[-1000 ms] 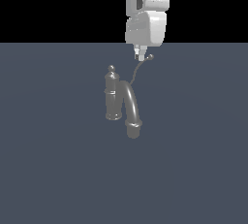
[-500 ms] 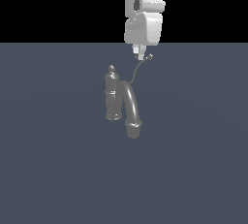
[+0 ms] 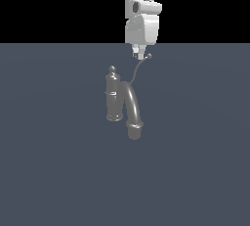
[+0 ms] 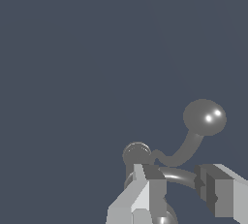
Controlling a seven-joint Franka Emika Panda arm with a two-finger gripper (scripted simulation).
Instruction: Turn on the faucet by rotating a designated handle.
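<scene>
The grey faucet stands upright on the floor, with a knob top and a thick arched spout curving toward the camera. The thin curved handle rises from the post to a small ball tip. My gripper hangs from above, just to the exterior view's left of the ball tip. In the wrist view, the gripper has its fingers apart and nothing between them. The handle's ball tip lies beyond them, and the post's knob is near one finger.
The faucet stands alone on a flat dark blue-grey floor. The white arm comes down from the top of the exterior view.
My gripper has shifted slightly toward the exterior view's left. The handle's ball tip has moved a little the same way and upward. The faucet body has not moved.
</scene>
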